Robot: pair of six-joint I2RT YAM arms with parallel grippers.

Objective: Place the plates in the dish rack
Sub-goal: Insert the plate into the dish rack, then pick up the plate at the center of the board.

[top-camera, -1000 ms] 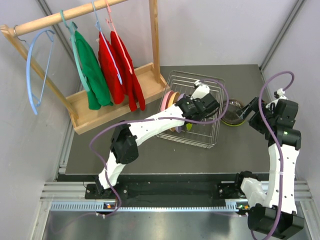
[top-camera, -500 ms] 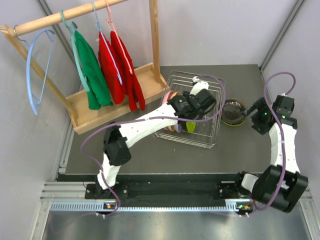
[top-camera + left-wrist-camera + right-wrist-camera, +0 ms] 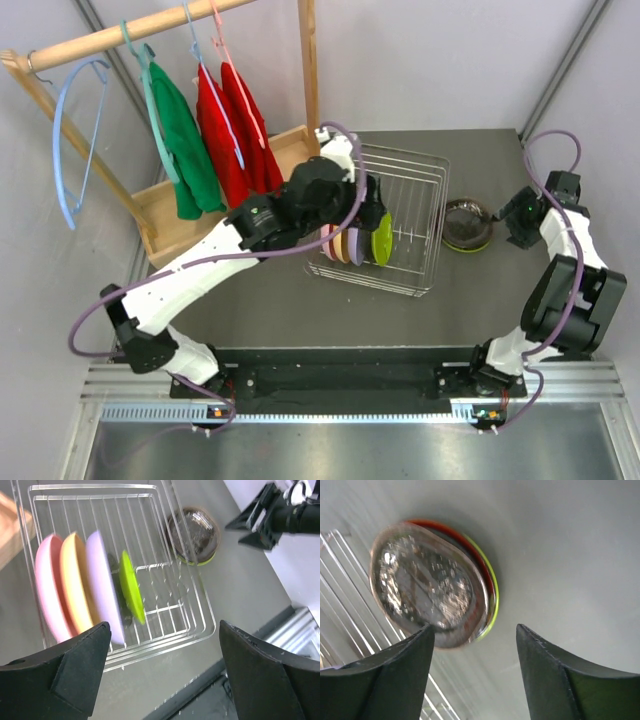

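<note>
The silver wire dish rack (image 3: 425, 205) (image 3: 150, 510) holds a pink plate (image 3: 47, 595), an orange-tan one (image 3: 75, 587), a lavender one (image 3: 102, 587) and a smaller lime green one (image 3: 382, 238) (image 3: 131, 592), all on edge. My left gripper (image 3: 372, 212) (image 3: 162, 627) hangs open above the rack's near side, holding nothing. To the right of the rack a stack of plates (image 3: 467, 225) lies flat on the table. A clear plate (image 3: 427, 587) tops it, with red and lime green rims (image 3: 492, 605) below. My right gripper (image 3: 512, 218) (image 3: 474, 630) is open just beside the stack's edge.
A wooden clothes stand (image 3: 215, 215) with green and red garments and a blue hanger (image 3: 75, 150) fills the back left. Grey walls close in the table at the back and right. The table's front edge (image 3: 330, 350) runs along the metal rail.
My left gripper opened, let go of the lime green plate in the rack and rose above it. My right gripper moved closer to the stack and its jaws narrowed somewhat.
</note>
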